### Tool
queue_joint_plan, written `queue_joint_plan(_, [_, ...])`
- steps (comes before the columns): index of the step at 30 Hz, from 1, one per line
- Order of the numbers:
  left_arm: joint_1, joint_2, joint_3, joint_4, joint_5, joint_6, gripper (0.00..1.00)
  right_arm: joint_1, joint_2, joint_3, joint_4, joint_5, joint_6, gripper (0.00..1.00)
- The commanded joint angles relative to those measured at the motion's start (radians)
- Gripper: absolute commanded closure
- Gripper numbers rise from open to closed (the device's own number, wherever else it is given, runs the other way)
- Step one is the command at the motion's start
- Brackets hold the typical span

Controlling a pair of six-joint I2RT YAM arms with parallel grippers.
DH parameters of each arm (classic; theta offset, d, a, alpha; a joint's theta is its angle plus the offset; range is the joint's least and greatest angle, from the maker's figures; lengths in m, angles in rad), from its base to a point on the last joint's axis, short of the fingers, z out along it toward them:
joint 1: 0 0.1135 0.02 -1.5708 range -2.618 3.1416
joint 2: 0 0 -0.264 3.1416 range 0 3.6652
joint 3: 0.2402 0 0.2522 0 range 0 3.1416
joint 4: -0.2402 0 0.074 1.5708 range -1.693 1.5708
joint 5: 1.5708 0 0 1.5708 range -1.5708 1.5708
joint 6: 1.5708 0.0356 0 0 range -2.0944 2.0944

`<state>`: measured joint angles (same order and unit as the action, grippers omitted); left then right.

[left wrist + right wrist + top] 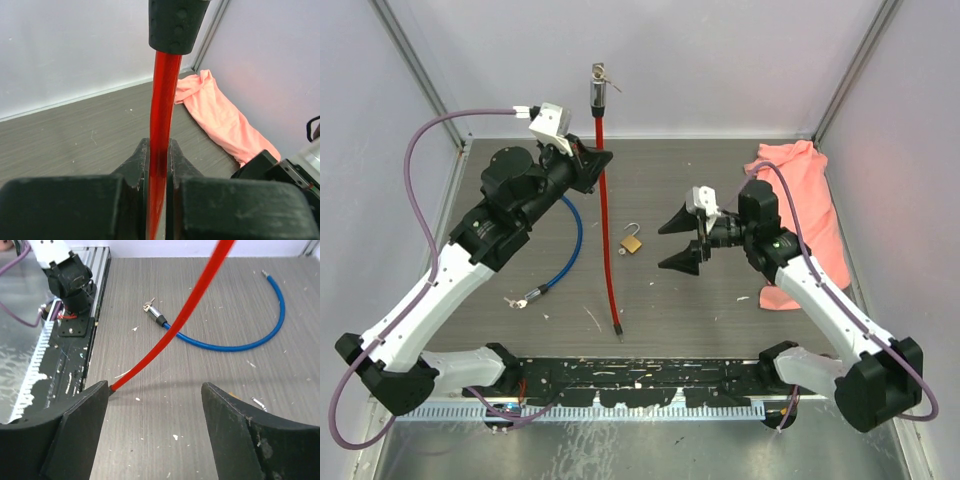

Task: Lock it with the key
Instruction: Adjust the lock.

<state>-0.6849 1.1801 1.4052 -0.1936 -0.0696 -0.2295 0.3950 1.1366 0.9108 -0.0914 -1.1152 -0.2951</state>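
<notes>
The left gripper (159,160) fills the foreground of its wrist view, its jaws closed tight on the red cable (162,100). The cable rises from between them to its black lock head (177,22).

From above, that grip sits toward the far left of the desk (720,300). The lock head is held up over the far edge, and a small key (605,72) appears to be seated in it. The cable's free end (616,336) trails down and rests near the near edge.

The right gripper (665,247) hovers over the desk's middle with its jaws spread wide and nothing between them. It faces the cable's lower stretch.

A brass padlock (632,241) with its shackle open lies just beside the cable. A blue cable (575,235) curves toward the left edge, and a pink cloth (810,200) is heaped at the right edge.

The locking looks barely begun. One end is secured, but the free end is not mated with the head, and no hand is on the key. Joining the ends and turning the key both seem to remain.
</notes>
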Motion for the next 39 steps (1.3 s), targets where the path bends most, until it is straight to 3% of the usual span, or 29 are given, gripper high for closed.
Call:
queue_joint_plan(1, [0.004, 0.0, 0.036, 0.03, 0.029, -0.051, 1.0, 0.002, -0.086, -0.025, -0.097, -0.071, -0.308, 0.18])
queue_joint_plan(4, [0.004, 0.013, 0.032, 0.022, 0.046, -0.075, 1.0, 0.002, -0.071, 0.009, -0.271, -0.123, -0.541, 0.17])
queue_joint_plan(9, [0.004, 0.003, 0.006, 0.041, 0.05, -0.107, 1.0, 0.002, -0.04, 0.042, -0.443, -0.145, -0.698, 0.14])
queue_joint_plan(14, [0.004, -0.025, -0.008, 0.003, 0.064, -0.124, 1.0, 0.003, -0.052, 0.066, -0.487, -0.091, -0.761, 0.14])
queue_joint_plan(20, [0.046, -0.023, -0.009, -0.039, 0.119, -0.134, 1.0, 0.021, -0.057, 0.08, -0.55, -0.064, -1.029, 0.13])
queue_joint_plan(24, [0.076, -0.006, 0.004, -0.042, 0.183, -0.166, 1.0, 0.093, -0.027, 0.069, -0.499, 0.002, -1.031, 0.14])
queue_joint_plan(26, [0.095, 0.004, 0.022, -0.054, 0.237, -0.185, 1.0, 0.143, -0.023, 0.042, -0.424, 0.059, -0.969, 0.14])
queue_joint_plan(29, [0.122, 0.013, 0.045, -0.068, 0.376, -0.167, 1.0, 0.157, -0.014, 0.065, -0.303, 0.08, -0.746, 0.14])
queue_joint_plan(34, [0.128, -0.011, 0.051, -0.151, 0.516, 0.118, 1.0, 0.104, 0.012, 0.25, -0.273, 0.058, -0.402, 0.14])
queue_joint_plan(36, [0.14, -0.015, 0.064, -0.203, 0.545, 0.214, 1.0, 0.047, 0.014, 0.269, -0.179, -0.047, -0.227, 0.15])
queue_joint_plan(39, [0.148, 0.011, 0.141, -0.35, 0.623, 0.37, 1.0, -0.025, 0.009, 0.267, 0.056, -0.083, 0.077, 0.15])
